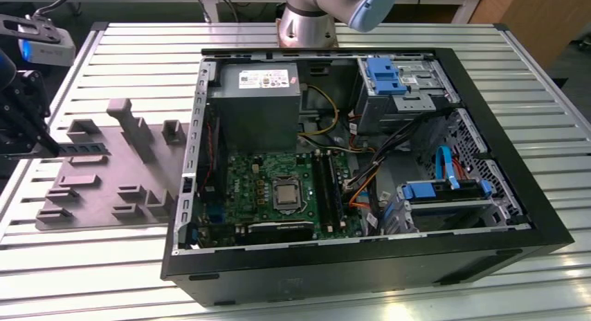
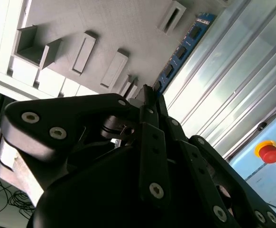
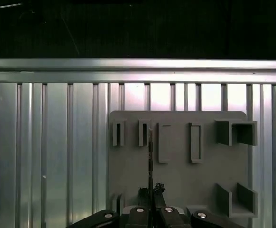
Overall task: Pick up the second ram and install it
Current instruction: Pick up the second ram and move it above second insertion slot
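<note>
First wrist view looks down the black fingers point(image 3: 141, 214), which are clenched on one end of the second ram point(image 3: 150, 156). The board is seen edge-on there, a thin dark line running straight out from the fingertips, but its long axis lies across the line of the fingers. In the second wrist view its flat blue face shows with a row of small dark chips, and the strip reaches away from the fingertips to its free far end.

Under the ram and just past the fingertips lies a grey holder plate point(image 3: 176, 166) with narrow slots and open square pockets. Whether the ram touches the plate or hangs clear of it, I cannot tell. The plate rests on a tabletop point(image 3: 57, 152) of ribbed aluminium slats.

In the exterior view the ram is a dark strip lying about level, its free end pointing away from the fingers toward the exterior view's right. Well beyond that free end, past the holder plate, stands an open computer case point(image 1: 369, 269). Inside it are a green motherboard point(image 1: 263, 176), a grey power supply point(image 1: 254, 110) and blue drive brackets point(image 1: 386, 75). A red stop button point(image 2: 270, 153) shows out to one side of the fingers in the second wrist view.
</note>
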Controlling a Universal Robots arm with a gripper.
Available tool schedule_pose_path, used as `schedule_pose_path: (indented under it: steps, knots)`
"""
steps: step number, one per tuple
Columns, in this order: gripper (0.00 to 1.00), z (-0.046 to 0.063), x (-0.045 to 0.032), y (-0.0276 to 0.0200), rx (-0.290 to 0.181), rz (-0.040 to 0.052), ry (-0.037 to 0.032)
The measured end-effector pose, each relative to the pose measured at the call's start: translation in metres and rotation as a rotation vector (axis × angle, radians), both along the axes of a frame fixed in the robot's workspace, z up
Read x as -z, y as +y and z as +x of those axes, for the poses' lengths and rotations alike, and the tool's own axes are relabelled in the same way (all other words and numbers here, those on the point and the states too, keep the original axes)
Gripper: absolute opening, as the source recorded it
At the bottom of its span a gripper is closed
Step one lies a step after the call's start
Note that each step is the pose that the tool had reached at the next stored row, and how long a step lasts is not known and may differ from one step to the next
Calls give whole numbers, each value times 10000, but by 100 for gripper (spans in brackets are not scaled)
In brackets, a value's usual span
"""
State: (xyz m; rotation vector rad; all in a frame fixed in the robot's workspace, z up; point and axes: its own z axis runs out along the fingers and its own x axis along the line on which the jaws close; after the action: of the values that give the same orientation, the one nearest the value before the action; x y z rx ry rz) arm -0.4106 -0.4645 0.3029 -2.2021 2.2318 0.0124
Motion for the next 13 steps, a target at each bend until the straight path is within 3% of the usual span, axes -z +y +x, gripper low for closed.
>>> schedule_pose_path:
  steps: [13]
  knots:
    - [14,0,-68,0,1,0,0]
